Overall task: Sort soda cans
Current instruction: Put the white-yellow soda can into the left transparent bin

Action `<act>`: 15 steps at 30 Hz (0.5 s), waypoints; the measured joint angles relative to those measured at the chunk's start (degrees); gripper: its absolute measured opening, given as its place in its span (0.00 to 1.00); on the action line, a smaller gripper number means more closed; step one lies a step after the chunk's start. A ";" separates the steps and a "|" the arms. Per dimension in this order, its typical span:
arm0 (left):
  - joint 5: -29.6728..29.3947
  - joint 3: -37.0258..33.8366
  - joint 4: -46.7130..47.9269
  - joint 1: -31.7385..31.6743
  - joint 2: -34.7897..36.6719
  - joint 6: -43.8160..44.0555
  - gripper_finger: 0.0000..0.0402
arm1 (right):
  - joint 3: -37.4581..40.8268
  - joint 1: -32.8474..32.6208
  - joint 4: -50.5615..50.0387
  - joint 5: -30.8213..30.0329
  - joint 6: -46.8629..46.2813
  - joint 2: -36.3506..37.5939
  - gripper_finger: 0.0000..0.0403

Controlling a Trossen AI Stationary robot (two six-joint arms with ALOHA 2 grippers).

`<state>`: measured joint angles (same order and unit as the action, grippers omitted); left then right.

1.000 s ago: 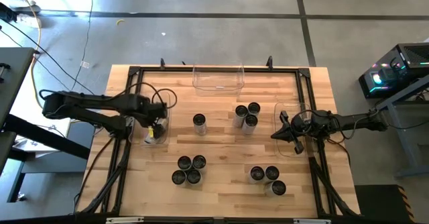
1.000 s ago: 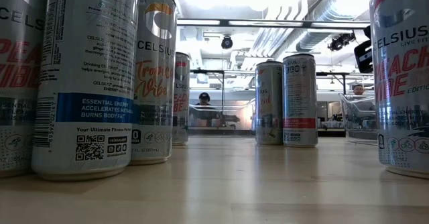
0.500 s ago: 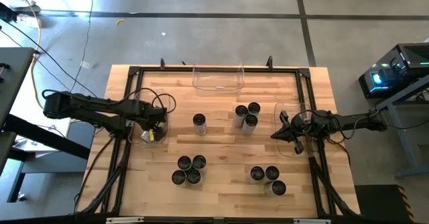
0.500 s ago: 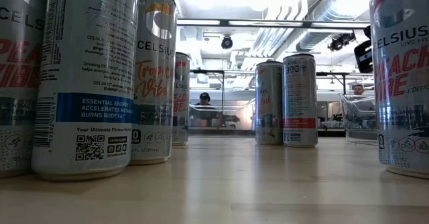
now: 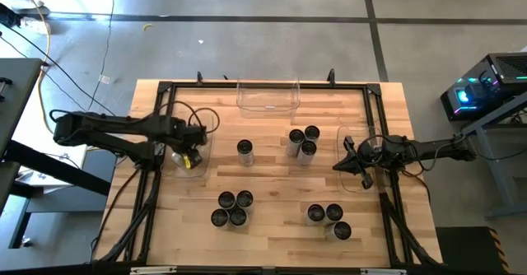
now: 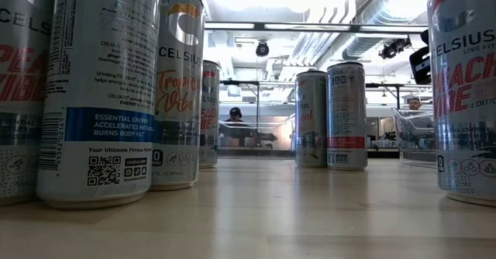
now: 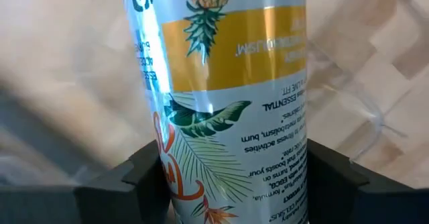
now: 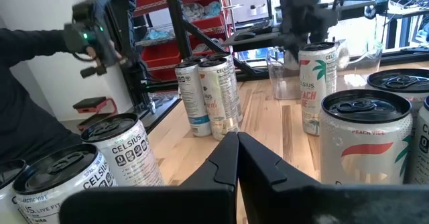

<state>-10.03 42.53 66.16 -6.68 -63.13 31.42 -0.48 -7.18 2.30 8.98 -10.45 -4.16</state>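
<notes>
Three clear bins sit on the surface [image 5: 272,176]: one at 12 o'clock [image 5: 268,96], apparently with nothing in it, one at 9 o'clock [image 5: 191,150] and one at 3 o'clock [image 5: 356,158]. Inside the 9 o'clock bin the left gripper [image 5: 191,156] has a pineapple-print can [image 7: 228,96] between its fingers [image 7: 141,177]; the wrist view shows the fingers on either side of the can's body, but whether they press it cannot be told. The right gripper [image 8: 237,158] hangs over the 3 o'clock bin with its fingers closed on nothing, pointing toward the middle of the surface.

Eleven more cans stand upright on the wood outside the bins. A single can [image 5: 245,151] stands just left of centre, at about 10 o'clock. A trio [image 5: 303,140] stands touching at 1 o'clock. Four cans [image 5: 232,208] cluster at 7 o'clock, and three cans [image 5: 328,220] at 5 o'clock, near the front edge.

The surface is pale butcher-block wood framed by black rails [image 5: 263,85]. From the low view, the nearest cans [image 6: 101,96] loom large, with two farther cans [image 6: 333,116] behind. Beyond is a bright room with ceiling ducts [image 6: 364,26] and a person [image 6: 235,119] far off. The right wrist view shows red shelving [image 8: 194,16].
</notes>
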 joint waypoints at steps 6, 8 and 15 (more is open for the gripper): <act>-7.55 14.24 10.70 -0.49 0.04 -2.39 0.59 | 0.00 0.00 0.01 0.01 0.01 0.00 0.00; -7.56 18.83 11.24 -0.20 0.04 -3.51 0.59 | 0.00 0.00 0.00 0.00 -0.01 0.00 0.00; -6.93 26.39 2.78 5.74 0.07 -6.80 0.59 | 0.00 0.00 -0.01 0.00 -0.01 0.00 0.00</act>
<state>-16.96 68.91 68.94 -0.94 -63.07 24.62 -0.48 -7.18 2.28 8.98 -10.45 -4.16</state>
